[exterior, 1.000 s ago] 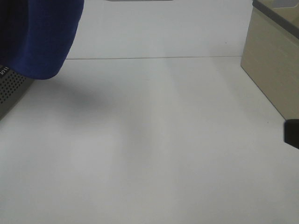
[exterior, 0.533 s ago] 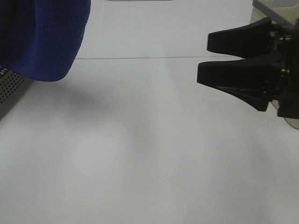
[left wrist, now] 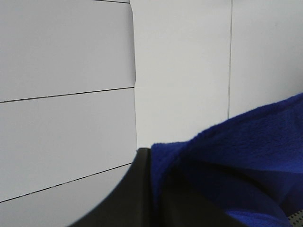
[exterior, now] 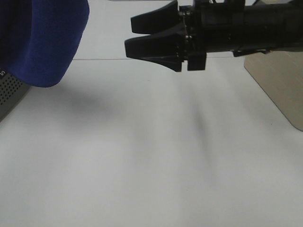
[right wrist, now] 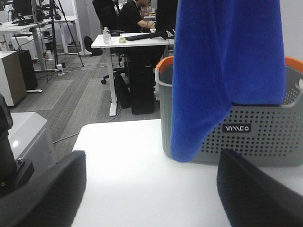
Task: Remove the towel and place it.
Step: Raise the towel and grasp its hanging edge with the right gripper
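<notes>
The deep blue towel (exterior: 40,40) hangs at the top left of the exterior view, draped down over a grey perforated basket (exterior: 8,92). In the right wrist view the towel (right wrist: 222,71) hangs from above the picture in front of the basket (right wrist: 265,135), which has an orange rim. My right gripper (exterior: 130,34) is open and empty, level above the table, pointing left at the towel and still apart from it. In the left wrist view my left gripper (left wrist: 156,165) is shut on the towel (left wrist: 236,156) and holds it up.
A beige box (exterior: 279,90) stands at the right edge of the white table (exterior: 142,156). Past the table's far edge the right wrist view shows an office floor, a desk (right wrist: 128,42) and a seated person.
My right gripper has come in from the right edge and moved left and up across the table towards the towel. The towel's hanging edge has swayed slightly.
</notes>
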`<act>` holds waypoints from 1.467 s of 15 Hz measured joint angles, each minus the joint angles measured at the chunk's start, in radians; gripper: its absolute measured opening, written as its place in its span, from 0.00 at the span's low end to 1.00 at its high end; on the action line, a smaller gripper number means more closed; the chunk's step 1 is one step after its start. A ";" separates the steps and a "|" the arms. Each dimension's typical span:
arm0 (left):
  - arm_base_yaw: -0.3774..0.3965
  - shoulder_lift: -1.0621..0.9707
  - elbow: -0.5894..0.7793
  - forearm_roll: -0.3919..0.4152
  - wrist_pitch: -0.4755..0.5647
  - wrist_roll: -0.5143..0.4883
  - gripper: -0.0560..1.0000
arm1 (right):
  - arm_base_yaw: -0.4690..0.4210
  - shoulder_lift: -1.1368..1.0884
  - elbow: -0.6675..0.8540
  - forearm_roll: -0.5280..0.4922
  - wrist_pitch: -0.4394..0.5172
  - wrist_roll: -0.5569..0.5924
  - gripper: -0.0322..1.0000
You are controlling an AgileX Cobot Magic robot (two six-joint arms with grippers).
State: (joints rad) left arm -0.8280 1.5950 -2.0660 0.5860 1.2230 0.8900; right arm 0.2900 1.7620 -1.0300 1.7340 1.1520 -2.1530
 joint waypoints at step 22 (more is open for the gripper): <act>0.000 0.000 0.000 0.000 0.000 0.000 0.05 | 0.267 0.290 -0.400 -0.217 -0.214 0.179 0.75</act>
State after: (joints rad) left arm -0.8280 1.5950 -2.0660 0.5860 1.2230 0.8900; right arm 0.5570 2.0520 -1.4300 1.5170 0.9380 -1.9740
